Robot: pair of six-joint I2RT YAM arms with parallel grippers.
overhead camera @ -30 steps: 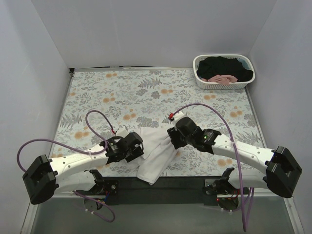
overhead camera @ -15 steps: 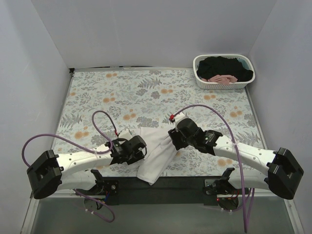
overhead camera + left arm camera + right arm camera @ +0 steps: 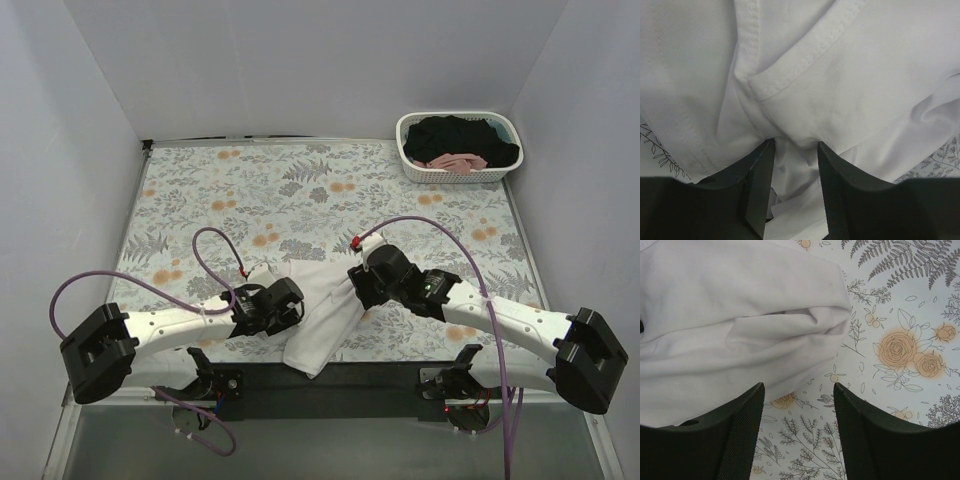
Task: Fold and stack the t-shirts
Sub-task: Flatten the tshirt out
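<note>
A plain white t-shirt point(image 3: 322, 312) lies bunched on the floral tablecloth near the table's front edge, between my two grippers. My left gripper point(image 3: 296, 302) is pressed into the shirt's left side. In the left wrist view the white t-shirt point(image 3: 850, 75) fills the frame, and a fold of it sits loosely between the parted jaws of the left gripper point(image 3: 795, 146). My right gripper point(image 3: 356, 294) is at the shirt's right edge. In the right wrist view the right gripper point(image 3: 799, 389) is open over bare tablecloth, with the white t-shirt's edge point(image 3: 740, 340) just beyond its left fingertip.
A white lattice basket point(image 3: 450, 176) stands at the back right corner with a black shirt point(image 3: 455, 134) and a pink one point(image 3: 456, 161) in it. Purple cables loop above both arms. Grey walls enclose the table on three sides.
My left gripper has moved down slightly. My right gripper has shifted slightly right and nearer. The shirt has barely changed shape.
</note>
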